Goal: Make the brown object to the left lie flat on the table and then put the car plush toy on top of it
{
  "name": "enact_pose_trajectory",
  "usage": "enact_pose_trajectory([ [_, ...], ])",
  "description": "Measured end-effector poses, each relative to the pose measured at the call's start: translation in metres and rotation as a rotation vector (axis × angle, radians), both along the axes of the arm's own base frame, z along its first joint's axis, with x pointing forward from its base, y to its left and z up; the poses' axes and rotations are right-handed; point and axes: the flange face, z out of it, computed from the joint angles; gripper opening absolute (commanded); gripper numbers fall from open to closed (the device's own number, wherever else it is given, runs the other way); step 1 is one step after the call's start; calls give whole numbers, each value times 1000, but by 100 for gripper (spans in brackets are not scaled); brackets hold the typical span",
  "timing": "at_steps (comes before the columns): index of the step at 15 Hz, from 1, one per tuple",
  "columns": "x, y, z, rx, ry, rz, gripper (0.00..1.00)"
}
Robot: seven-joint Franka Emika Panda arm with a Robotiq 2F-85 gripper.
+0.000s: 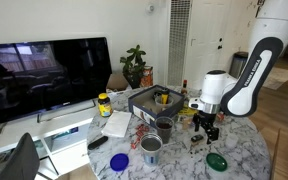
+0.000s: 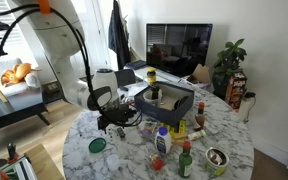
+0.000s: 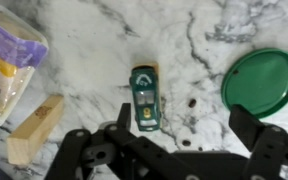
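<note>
In the wrist view a small green toy car (image 3: 144, 96) lies on the marble table (image 3: 84, 30), directly below the camera. A light brown wooden block (image 3: 36, 130) lies to its left near the frame's lower edge. My gripper (image 3: 184, 128) is open and empty above the table. Its left finger is beside the car's near end; its right finger is near a green lid (image 3: 261, 80). In both exterior views the gripper (image 1: 206, 128) (image 2: 115, 120) hangs low over the table. The car is a small dark shape there; the block is too small to make out.
A purple and yellow bag (image 3: 6, 55) lies left of the block. On the round table stand a grey box (image 1: 154, 98), cups (image 1: 151, 148), a blue lid (image 1: 119, 160), the green lid (image 1: 216, 160) and bottles (image 2: 162, 140). A monitor (image 1: 46, 72) stands behind.
</note>
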Motion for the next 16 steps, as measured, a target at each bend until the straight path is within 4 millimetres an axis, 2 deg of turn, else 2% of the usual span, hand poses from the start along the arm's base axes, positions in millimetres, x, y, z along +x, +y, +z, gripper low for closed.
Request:
enact_pose_trajectory([
  [4,-23,21,26,104,16,-136,100],
  [8,-27,35,56,182,18,-301,100],
  [16,-32,35,108,205,87,-510,100],
])
